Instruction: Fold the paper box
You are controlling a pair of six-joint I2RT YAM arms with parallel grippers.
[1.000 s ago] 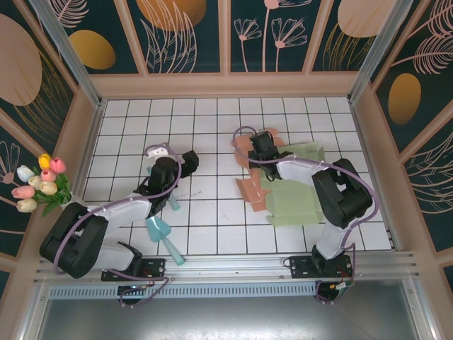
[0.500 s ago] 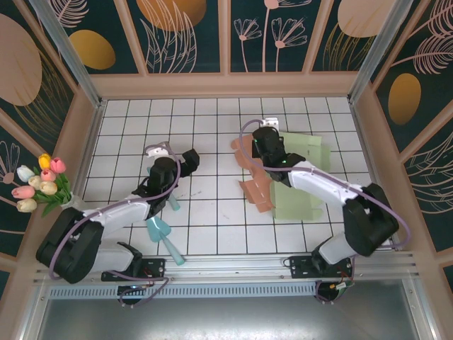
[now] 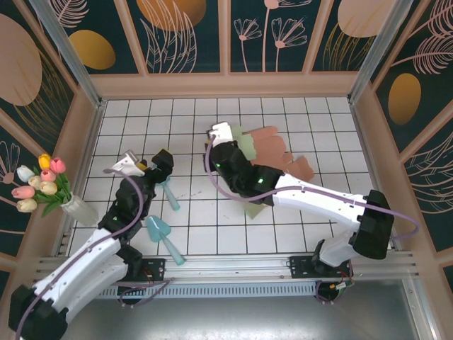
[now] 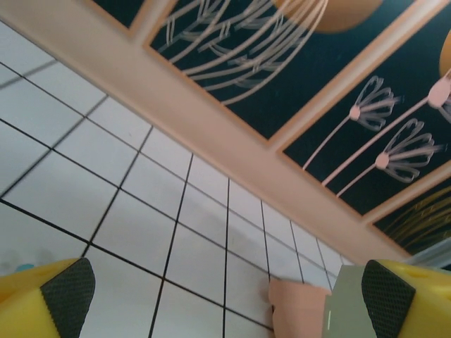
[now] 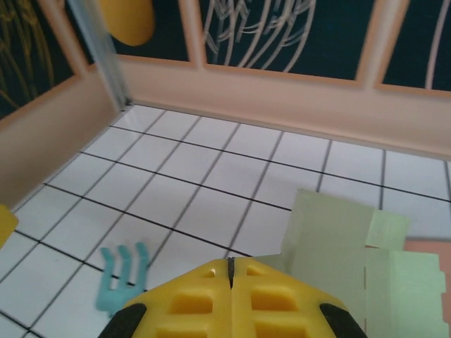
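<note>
Paper box (image 3: pixel 274 145), pink and green, is held up mid-desk (image 3: pixel 141 117) by the right arm, not yet folded. Right pincer (image 5: pixel 230 266) is clenched, the box's edge between its jaws; left pincer (image 4: pixel 225 299) is released wide. Smart play: pin one panel, crease along the score. Right wrist reveals the closed seam and a teal rake (image 5: pixel 123 283); overhead, the arm hides that seam.

White tiled table (image 3: pixel 191 219) under teal rake (image 5: pixel 120 292), lifted paper box (image 5: pixel 338 236)

the paper box (image 3: pixel 276 145) is an unfolded pink and pale green sheet held up over the table (image 3: pixel 141 120) by the right gripper.
</note>
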